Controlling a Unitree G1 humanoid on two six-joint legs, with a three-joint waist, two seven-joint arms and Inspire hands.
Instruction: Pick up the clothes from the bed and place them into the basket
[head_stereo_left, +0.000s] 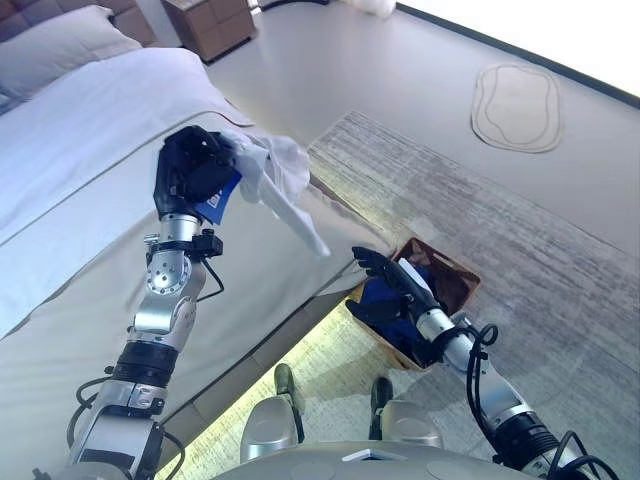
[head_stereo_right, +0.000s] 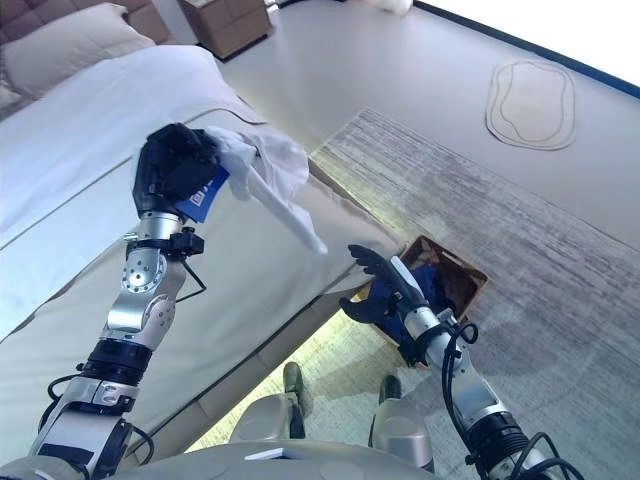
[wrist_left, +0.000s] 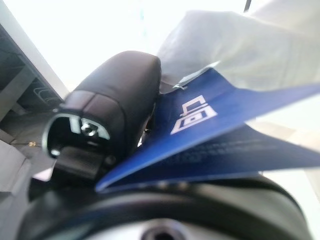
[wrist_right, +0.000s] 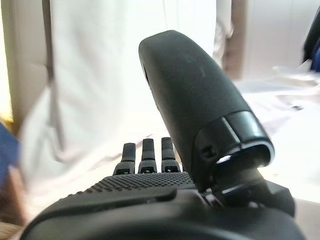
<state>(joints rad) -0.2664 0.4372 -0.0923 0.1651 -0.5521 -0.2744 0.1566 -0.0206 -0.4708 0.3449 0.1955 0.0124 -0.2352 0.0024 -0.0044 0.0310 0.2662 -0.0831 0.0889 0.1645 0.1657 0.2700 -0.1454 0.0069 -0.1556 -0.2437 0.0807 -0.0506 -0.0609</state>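
The bed carries smooth pale bedding. A streaked grey rug covers the floor beside it. On the rug stands a brown basket already holding dark blue cloth. The left hand, raised over the bed edge, is curled round a white garment that hangs limp. Its wrist view shows a blue tag with an unreadable white mark. The right hand hovers above the basket, fingers spread, holding nothing.

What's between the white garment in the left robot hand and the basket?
Only the bed's corner and the open right robot hand, seen in both eye views, separate the white garment from the basket.
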